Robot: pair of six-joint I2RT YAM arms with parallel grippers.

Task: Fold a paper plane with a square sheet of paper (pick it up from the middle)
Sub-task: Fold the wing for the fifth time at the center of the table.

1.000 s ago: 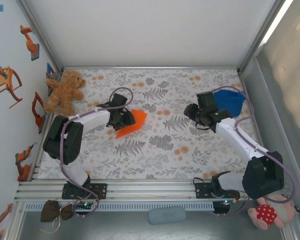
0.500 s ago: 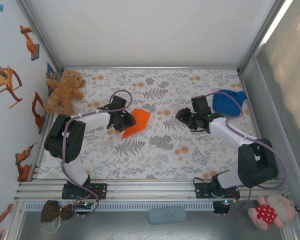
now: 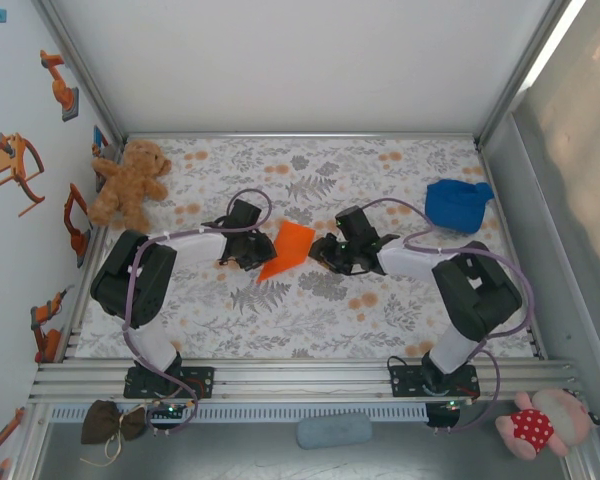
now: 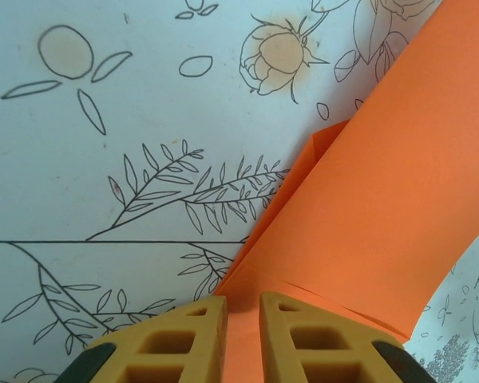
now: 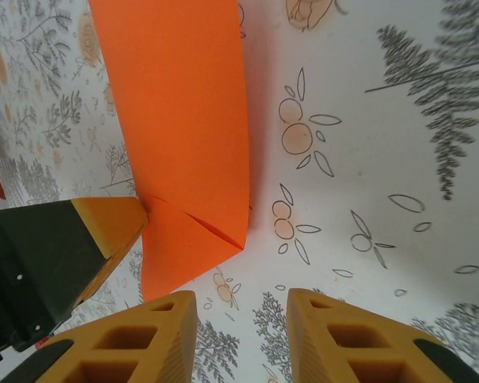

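square sheet of paper (image 3: 292,248) sits near the middle of the worktop (image 3: 400,310), between the two arms. it is doubled over along one side and bowed upward rather than lying flat. left tool (image 4: 243,307) has its jaws drawn nearly together on one edge of the sheet, with orange showing in the slim gap, so it reads as a pinch on the paper. right tool (image 5: 243,307) is open, jaws spread with nothing between them. its tips are just short of the folded corner and close to the left tool's finger.

risks, as i judge them: the pinch takes only a thin strip of edge, so a pull could slide the paper out or tear it. the bowed layers may shift and leave a crooked crease. if the right tool closes carelessly on the loose corner, it could crumple it. the two tools are also near enough to knock each other.
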